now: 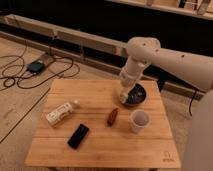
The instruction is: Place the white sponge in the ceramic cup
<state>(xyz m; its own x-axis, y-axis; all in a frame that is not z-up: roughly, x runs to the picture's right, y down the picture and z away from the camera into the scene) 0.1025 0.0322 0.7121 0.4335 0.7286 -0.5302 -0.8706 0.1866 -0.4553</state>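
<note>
My gripper (123, 95) hangs from the white arm over the left rim of the dark bowl (136, 96), at the back right of the wooden table (100, 152). A small off-white block, the white sponge (122, 97), shows at its tip, and the gripper looks shut on it. The ceramic cup (139, 120) stands upright and empty in front of the bowl, a short way to the front right of the gripper.
A white labelled bottle (61, 112) lies on the table's left side. A black flat object (78, 135) lies in front of it. A small brown object (113, 116) lies just left of the cup. Cables and a box (36, 66) lie on the floor to the left.
</note>
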